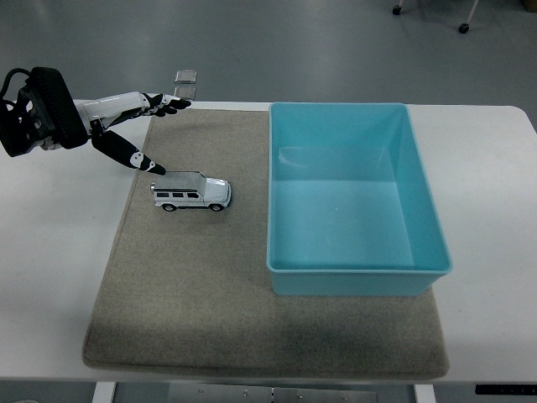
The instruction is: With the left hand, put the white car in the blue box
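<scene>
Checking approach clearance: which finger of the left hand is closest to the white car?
The thumb, its tip just off the white car's rear roof; the other fingers point away.

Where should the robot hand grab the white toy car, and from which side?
Probably across the white car's long flanks at mid-body, coming down from above. It sits upright on the mat, lengthwise left to right, so thumb and fingers can pinch its narrow width. The left robot hand hovers open just up-left of it.

Car [190, 192] on mat [210, 285], left of box [352, 277].
</scene>
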`<state>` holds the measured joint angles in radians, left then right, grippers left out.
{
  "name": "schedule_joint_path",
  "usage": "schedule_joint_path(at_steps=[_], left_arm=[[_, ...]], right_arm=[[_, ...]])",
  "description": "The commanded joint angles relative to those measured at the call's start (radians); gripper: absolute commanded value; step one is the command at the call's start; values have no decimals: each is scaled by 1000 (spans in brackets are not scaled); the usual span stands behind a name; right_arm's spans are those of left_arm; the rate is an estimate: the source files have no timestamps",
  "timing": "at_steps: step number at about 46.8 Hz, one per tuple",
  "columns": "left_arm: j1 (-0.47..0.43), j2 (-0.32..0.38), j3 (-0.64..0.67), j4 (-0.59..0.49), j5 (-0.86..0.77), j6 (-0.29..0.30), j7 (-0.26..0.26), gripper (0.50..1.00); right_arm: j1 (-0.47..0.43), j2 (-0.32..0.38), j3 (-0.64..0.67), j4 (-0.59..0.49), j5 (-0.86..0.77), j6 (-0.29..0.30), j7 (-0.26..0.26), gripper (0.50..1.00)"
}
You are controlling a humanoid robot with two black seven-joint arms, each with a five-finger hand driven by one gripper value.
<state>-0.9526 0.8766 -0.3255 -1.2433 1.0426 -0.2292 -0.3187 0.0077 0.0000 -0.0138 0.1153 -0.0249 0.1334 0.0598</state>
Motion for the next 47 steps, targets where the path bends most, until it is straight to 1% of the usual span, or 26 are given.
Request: schedule_joint_path(at_steps=[1,5,10,17,24,34,39,41,43,47], left_arm=[[6,-11,19,-1,62,27,0,936],[12,-22,39,-2,135,67,-2,936],[21,-41,40,-2,157,108,-2,954],[25,-67,46,-1,174,110,-2,958],[25,-100,101,8,208,120,0,958],[26,-128,114,15,209,120,1,949],[25,-131,115,28,209,120,1,943],[25,-133,115,31,209,120,1,928],[23,-133,115,33,209,120,1,900],[23,-133,115,36,226,120,3,889]], right_arm=[[0,0,0,0,0,0,0,936],[0,0,0,0,-1,0,0,936],[0,0,0,0,0,0,0,936],[0,0,0,0,0,0,0,936],[0,0,0,0,0,0,0,936],[0,0,0,0,0,0,0,936],[0,0,0,0,0,0,0,936],[0,0,0,0,0,0,0,936],[0,0,0,0,0,0,0,936],[0,0,0,0,0,0,0,936]])
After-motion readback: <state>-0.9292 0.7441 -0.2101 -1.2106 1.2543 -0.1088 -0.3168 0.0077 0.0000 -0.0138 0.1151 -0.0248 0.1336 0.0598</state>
